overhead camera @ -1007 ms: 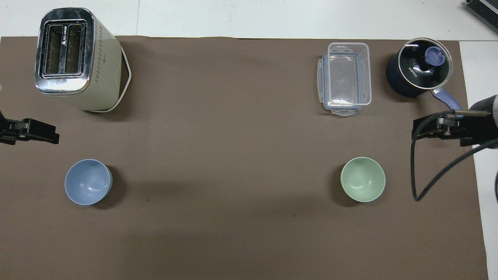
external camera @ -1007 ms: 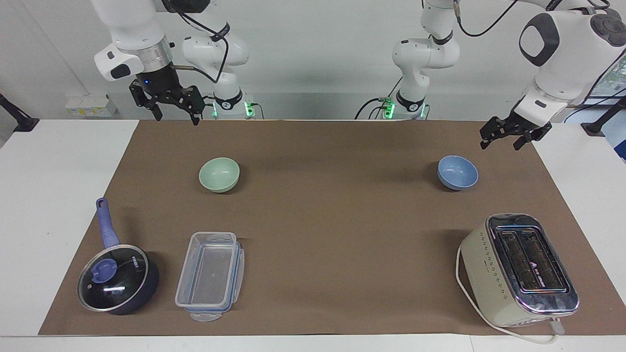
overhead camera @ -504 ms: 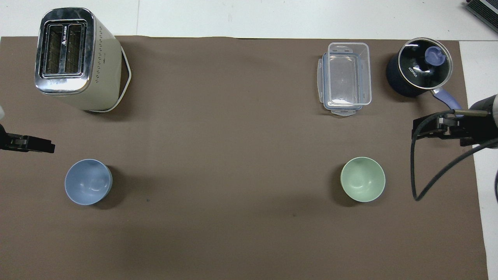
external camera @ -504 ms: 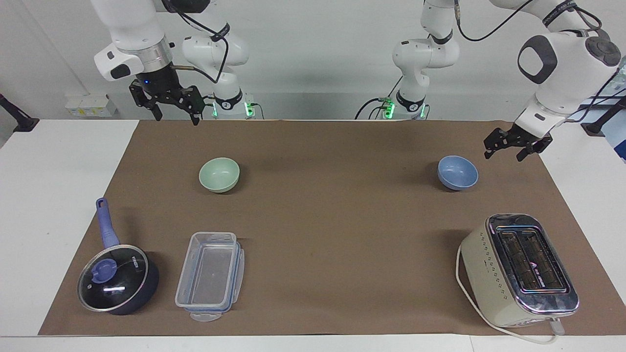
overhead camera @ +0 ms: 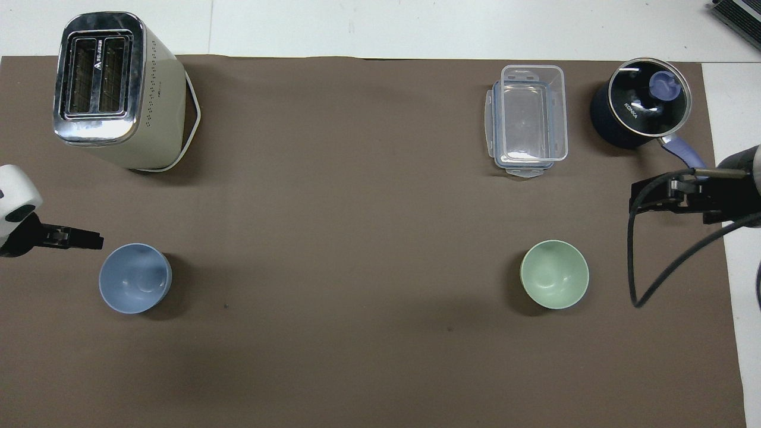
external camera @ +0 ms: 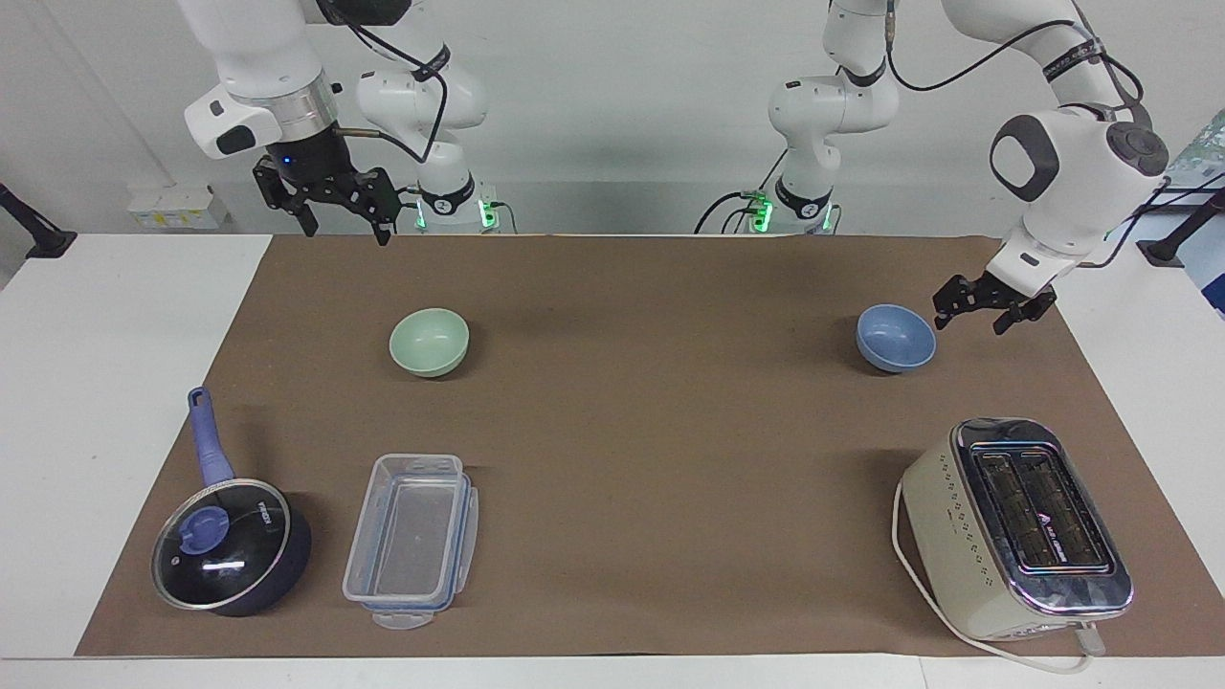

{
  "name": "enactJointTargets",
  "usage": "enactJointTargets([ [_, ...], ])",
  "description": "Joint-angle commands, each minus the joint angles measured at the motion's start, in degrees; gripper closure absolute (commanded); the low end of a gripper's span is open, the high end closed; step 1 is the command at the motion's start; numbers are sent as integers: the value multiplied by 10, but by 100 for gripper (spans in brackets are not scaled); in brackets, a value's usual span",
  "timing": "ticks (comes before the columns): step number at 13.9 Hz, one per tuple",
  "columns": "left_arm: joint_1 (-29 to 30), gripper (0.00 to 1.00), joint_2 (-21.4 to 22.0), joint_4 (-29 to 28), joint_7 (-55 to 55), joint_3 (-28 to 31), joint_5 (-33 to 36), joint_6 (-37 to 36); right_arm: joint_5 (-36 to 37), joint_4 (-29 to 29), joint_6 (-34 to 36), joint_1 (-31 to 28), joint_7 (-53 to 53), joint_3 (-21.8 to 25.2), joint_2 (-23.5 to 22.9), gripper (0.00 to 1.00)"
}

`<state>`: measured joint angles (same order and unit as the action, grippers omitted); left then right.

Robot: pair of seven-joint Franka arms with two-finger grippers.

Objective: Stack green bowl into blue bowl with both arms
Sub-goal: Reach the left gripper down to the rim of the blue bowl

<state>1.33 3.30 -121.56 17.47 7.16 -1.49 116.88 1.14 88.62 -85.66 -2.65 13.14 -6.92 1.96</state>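
The green bowl [external camera: 430, 341] stands upright on the brown mat toward the right arm's end; it also shows in the overhead view [overhead camera: 554, 274]. The blue bowl [external camera: 896, 337] stands upright toward the left arm's end, also seen from overhead [overhead camera: 135, 277]. My left gripper [external camera: 969, 325] is open and empty, well above the level of the blue bowl's rim on the side toward the table's end, not touching it; overhead it shows as well [overhead camera: 89, 239]. My right gripper [external camera: 349, 234] is open and empty, raised high near the mat's right end in the overhead view, well apart from the green bowl.
A cream toaster [external camera: 1019, 526] with a white cord stands farther from the robots than the blue bowl. A clear plastic container [external camera: 412, 536] and a dark blue lidded saucepan [external camera: 230, 545] stand farther out than the green bowl. A black cable [overhead camera: 636, 261] hangs from the right arm.
My left gripper has come down and moved in toward the blue bowl. The right arm and both bowls have not moved.
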Motion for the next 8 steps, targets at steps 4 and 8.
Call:
enactJointTargets([
  [4, 18, 0, -7, -74, 16, -6, 4, 56, -12, 9, -4, -8, -1, -2, 9, 0],
  [8, 17, 0, -1, -126, 18, -7, 4, 105, -12, 9, -4, -8, -1, -2, 9, 0],
])
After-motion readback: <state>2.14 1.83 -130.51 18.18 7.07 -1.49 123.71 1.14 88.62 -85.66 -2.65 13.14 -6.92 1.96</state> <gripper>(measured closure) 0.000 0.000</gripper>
